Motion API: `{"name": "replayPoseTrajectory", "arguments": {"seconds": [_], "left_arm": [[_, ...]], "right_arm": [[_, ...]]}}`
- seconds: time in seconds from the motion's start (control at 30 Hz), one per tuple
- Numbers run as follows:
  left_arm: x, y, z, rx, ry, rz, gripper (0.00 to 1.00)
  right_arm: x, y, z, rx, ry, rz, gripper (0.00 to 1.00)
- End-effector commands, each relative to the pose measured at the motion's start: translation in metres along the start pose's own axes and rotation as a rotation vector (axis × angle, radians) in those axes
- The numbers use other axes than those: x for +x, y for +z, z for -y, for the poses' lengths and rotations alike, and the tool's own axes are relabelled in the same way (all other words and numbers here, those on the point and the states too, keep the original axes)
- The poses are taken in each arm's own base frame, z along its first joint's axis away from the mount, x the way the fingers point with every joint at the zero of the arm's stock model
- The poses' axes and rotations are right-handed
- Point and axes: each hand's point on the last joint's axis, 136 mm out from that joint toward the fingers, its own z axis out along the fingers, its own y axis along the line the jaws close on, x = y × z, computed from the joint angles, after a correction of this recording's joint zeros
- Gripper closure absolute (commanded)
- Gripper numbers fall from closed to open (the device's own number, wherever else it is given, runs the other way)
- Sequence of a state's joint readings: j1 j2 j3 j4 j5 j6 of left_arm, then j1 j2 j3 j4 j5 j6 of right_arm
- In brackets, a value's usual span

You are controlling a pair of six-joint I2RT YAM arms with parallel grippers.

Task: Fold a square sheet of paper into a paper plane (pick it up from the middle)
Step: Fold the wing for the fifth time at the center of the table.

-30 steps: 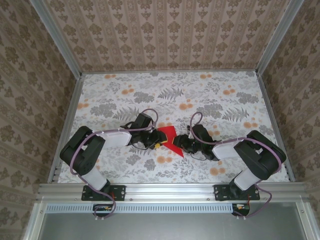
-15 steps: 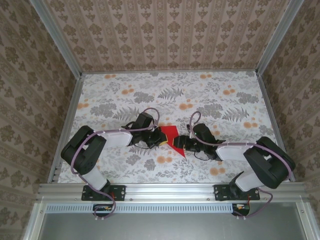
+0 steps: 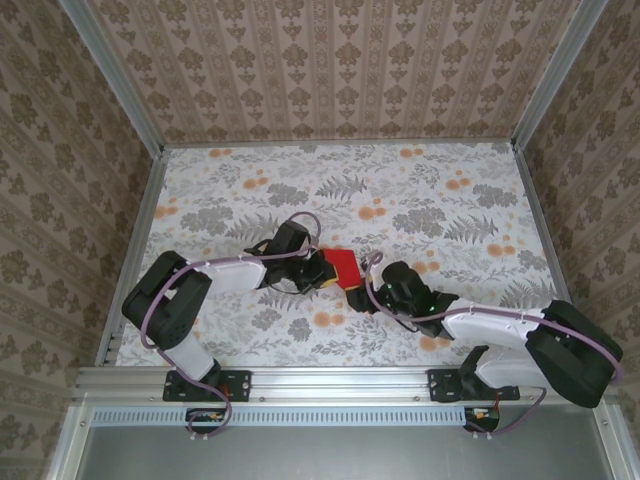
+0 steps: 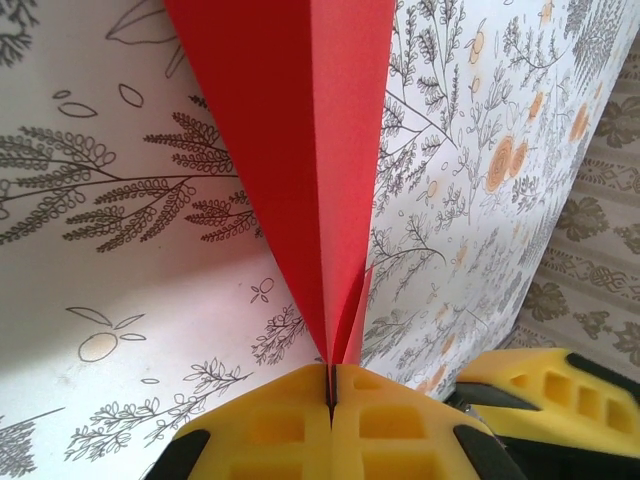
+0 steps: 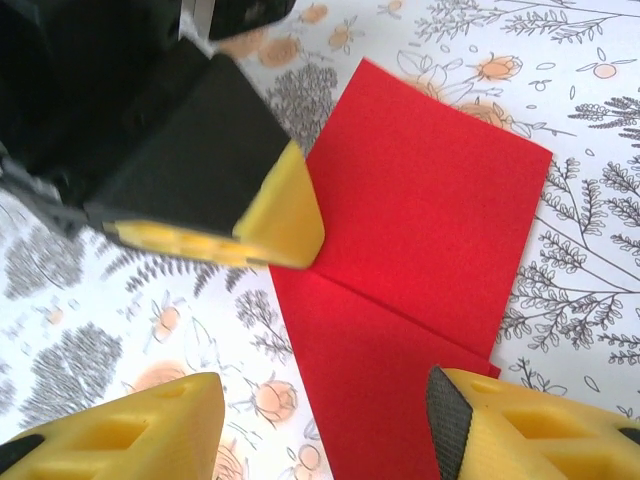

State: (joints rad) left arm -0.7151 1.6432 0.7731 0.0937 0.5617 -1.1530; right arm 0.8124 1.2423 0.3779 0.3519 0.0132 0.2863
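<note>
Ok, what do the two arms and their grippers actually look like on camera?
The left arm and right arm are black at the joints with white link covers. A purplish cable loops along each. The left gripper and right gripper have black fingers with yellow, pocketed pads.

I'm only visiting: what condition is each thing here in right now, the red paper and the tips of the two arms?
red paper: folded over into layers, lying on the table, one edge pinched.
left end effector: shut on the red paper.
right end effector: open, its fingers set apart on either side of the paper's near end, not clamping it.
</note>
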Motion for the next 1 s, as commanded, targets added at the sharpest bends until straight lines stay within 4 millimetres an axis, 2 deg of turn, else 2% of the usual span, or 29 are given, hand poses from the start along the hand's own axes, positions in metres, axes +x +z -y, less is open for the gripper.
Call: {"name": "replayPoseTrajectory", "arguments": {"seconds": [0.0,0.17,0.23,0.53,0.73,0.9,0.97], "left_arm": [[0.001,0.001,0.003,-0.009,-0.011,-0.011,1.0],[0.001,0.001,0.004,-0.013,-0.01,-0.011,1.0],[0.002,0.001,0.002,-0.017,-0.012,-0.011,1.0],[0.002,0.0,0.003,-0.025,-0.011,-0.015,1.0],[0.001,-0.002,0.004,-0.031,-0.006,-0.014,1.0],[-0.001,-0.006,0.005,-0.031,-0.005,-0.007,1.0],[-0.004,-0.01,0.007,-0.029,-0.004,0.001,0.97]], "right_arm": [[0.005,0.006,0.005,0.08,-0.187,0.021,0.41],[0.007,0.02,-0.003,0.109,-0.324,-0.003,0.42],[0.015,0.028,-0.001,0.129,-0.358,-0.017,0.42],[0.017,0.043,0.005,0.181,-0.436,-0.025,0.57],[0.013,0.044,0.004,0.179,-0.446,0.006,0.64],[0.015,0.042,0.002,0.163,-0.43,0.01,0.76],[0.015,0.041,0.001,0.15,-0.418,0.01,0.8]]}}
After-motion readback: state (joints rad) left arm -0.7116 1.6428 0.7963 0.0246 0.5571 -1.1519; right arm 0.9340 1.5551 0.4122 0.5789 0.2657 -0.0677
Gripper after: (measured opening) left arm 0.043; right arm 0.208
